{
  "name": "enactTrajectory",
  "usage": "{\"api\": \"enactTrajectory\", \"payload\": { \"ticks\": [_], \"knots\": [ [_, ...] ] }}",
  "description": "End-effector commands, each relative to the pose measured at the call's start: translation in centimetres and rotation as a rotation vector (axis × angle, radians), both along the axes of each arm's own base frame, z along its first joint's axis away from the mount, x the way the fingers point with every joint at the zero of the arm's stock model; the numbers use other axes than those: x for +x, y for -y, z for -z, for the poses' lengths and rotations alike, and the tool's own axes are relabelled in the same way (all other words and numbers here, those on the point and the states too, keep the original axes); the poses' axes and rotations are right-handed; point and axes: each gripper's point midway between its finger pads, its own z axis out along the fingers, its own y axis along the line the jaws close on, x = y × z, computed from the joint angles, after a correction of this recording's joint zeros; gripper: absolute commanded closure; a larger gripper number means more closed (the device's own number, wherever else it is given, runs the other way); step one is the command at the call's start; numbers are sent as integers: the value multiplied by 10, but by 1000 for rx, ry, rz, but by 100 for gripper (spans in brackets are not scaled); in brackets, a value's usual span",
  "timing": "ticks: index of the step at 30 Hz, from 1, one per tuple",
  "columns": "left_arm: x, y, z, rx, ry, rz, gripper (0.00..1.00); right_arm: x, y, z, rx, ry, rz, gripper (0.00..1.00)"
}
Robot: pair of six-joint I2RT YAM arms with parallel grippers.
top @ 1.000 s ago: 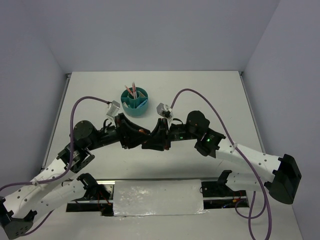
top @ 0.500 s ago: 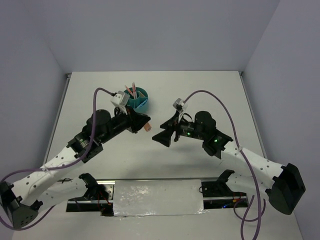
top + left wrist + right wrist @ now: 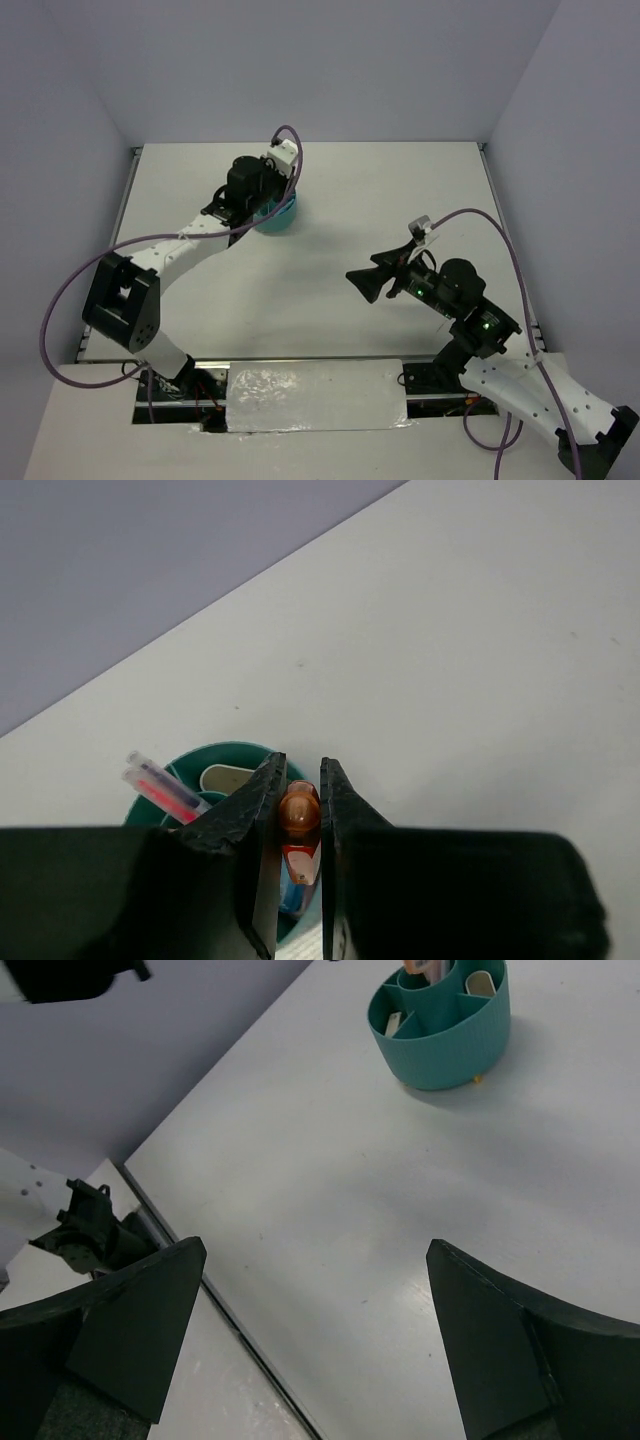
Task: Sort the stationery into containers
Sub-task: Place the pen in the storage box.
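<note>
overhead camera looks down from behind; both wrist cameras share the cup [image 3: 445, 1055], left close, right far.

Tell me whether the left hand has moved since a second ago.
Yes. In the top view the left hand went from mid-table toward the far edge; it now sits over the teal cup, gripping an orange marker.

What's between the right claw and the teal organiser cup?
Only bare white table separates the right claw and the teal organiser cup, clearest in the right wrist view.
</note>
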Motion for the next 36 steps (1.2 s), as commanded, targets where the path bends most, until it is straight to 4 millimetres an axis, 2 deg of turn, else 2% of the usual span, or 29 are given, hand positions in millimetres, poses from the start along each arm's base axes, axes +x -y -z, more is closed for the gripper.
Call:
{"api": "enactTrajectory", "payload": {
  "ticks": [1, 3, 4, 8, 20, 26, 29, 30, 33, 36],
  "knots": [
    [27, -8, -30, 23, 151, 45, 96, -15, 5, 1, 14, -5, -32, 0],
    [35, -9, -22, 14, 137, 62, 95, -23, 6, -3, 21, 5, -57, 0],
    [41, -12, -11, 21, 111, 63, 94, -25, 7, -5, 25, 11, -63, 0],
    [49, -12, 2, 19, 88, 77, 92, -32, 7, -10, 48, 33, -89, 0],
    [46, -21, 25, 24, 66, 29, 86, -30, 1, -6, 34, 19, -110, 0],
    [44, -25, 30, 40, 57, 16, 76, -32, 5, -9, 28, 33, -103, 0],
    [44, -34, 31, 37, 65, -28, 66, -33, 6, -12, 24, 41, -102, 0],
    [45, -36, 32, 39, 67, -39, 56, -33, 6, -15, 26, 45, -104, 0],
    [45, -38, 37, 48, 56, -52, 42, -34, 6, -17, 25, 47, -110, 0],
    [45, -37, 38, 44, 45, -50, 34, -34, 7, -18, 25, 55, -109, 0]
  ]
}}
